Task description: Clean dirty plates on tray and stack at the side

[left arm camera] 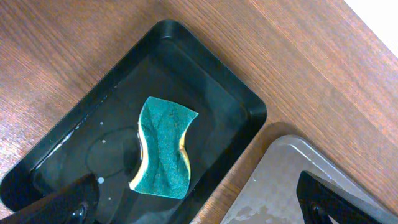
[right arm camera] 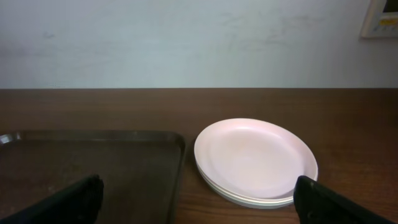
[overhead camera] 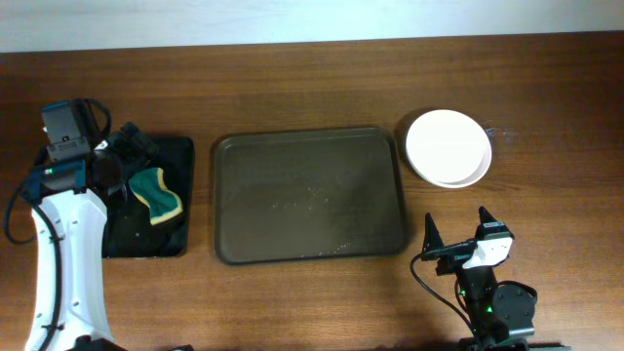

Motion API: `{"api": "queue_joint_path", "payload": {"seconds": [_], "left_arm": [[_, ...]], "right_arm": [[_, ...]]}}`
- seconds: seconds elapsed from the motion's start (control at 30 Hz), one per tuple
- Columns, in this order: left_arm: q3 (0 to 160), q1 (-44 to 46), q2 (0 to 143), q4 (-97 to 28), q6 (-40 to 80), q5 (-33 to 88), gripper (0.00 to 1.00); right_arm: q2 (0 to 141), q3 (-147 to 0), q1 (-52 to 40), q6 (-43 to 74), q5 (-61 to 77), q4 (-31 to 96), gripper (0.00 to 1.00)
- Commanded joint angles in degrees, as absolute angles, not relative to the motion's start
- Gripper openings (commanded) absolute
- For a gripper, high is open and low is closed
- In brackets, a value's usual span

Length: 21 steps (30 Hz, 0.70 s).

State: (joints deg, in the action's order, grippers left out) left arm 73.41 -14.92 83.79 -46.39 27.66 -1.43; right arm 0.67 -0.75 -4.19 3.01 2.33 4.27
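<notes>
The white plates (overhead camera: 448,147) sit in one stack on the table, right of the brown tray (overhead camera: 309,195); they also show in the right wrist view (right arm camera: 255,158). The tray holds only small specks and wet marks. My right gripper (overhead camera: 458,234) is open and empty, near the front edge, short of the stack. My left gripper (overhead camera: 132,156) is open and empty above the black tray (overhead camera: 175,146), well above a green and yellow sponge (overhead camera: 158,194). In the left wrist view the sponge (left arm camera: 163,148) lies free in the black tray (left arm camera: 242,99).
The brown tray's corner shows in the left wrist view (left arm camera: 280,186) and its rim in the right wrist view (right arm camera: 93,134). A pale wall stands behind the table's far edge. The left arm's white link lies along the left edge.
</notes>
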Motion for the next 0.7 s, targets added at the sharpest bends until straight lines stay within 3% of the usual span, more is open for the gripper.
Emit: {"api": "queue_joint_path", "payload": {"seconds": [0.0, 0.47, 0.57, 0.67], "left_arm": [[74.0, -14.8, 83.5, -46.4, 27.3, -1.2, 0.99], [74.0, -14.8, 81.7, -47.2, 27.3, -1.5, 1.00], [72.8, -14.7, 76.1, -50.0, 27.3, -2.8, 1.00], [60.5, -12.2, 62.2, -39.0, 23.6, -1.2, 0.99]], "right_arm": [[0.2, -0.3, -4.4, 2.8, 1.2, 4.5, 0.99], [0.2, -0.3, -4.4, 2.8, 1.2, 4.5, 0.98], [0.2, -0.3, -4.4, 2.8, 1.2, 4.5, 0.98], [0.2, -0.3, -4.4, 2.8, 1.2, 4.5, 0.98]]}}
